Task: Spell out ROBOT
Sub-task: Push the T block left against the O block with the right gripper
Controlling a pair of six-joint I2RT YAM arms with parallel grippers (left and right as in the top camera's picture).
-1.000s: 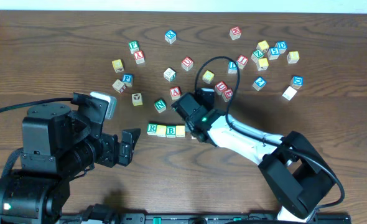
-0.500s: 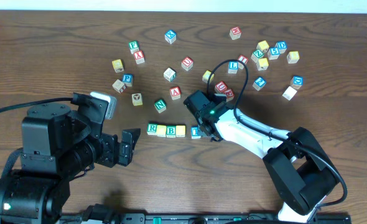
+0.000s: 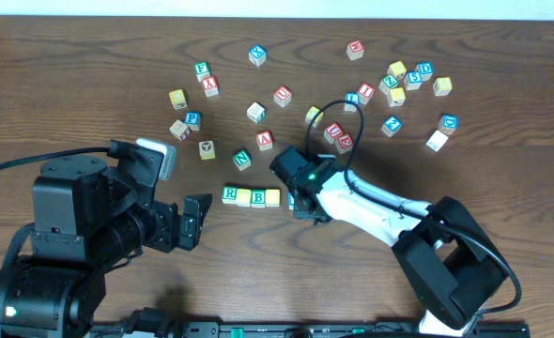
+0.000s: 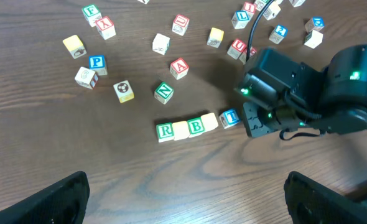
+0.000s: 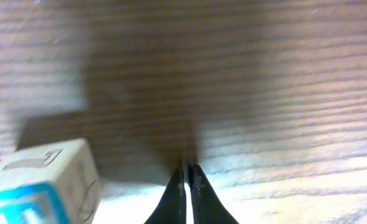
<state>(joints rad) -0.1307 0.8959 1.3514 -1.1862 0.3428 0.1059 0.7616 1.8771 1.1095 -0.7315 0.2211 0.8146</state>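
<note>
Jaws pinched together — right arm beside T cube [image 4: 230,117].

Green N cube [image 3: 242,160] near red A cube [image 3: 265,141] on wooden table [image 3: 89,56]

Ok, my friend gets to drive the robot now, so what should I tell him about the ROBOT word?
Left gripper: open, empty, off to the side of the row.
Right gripper: shut, empty, low over the table beside the T.
Cubes: R, first yellow, B and second yellow sit in a snug line. The T is at the end, a bit crooked.
Done: all five cubes are in order.
Left: maybe nudge the T straight, then pull the right arm away.
</note>
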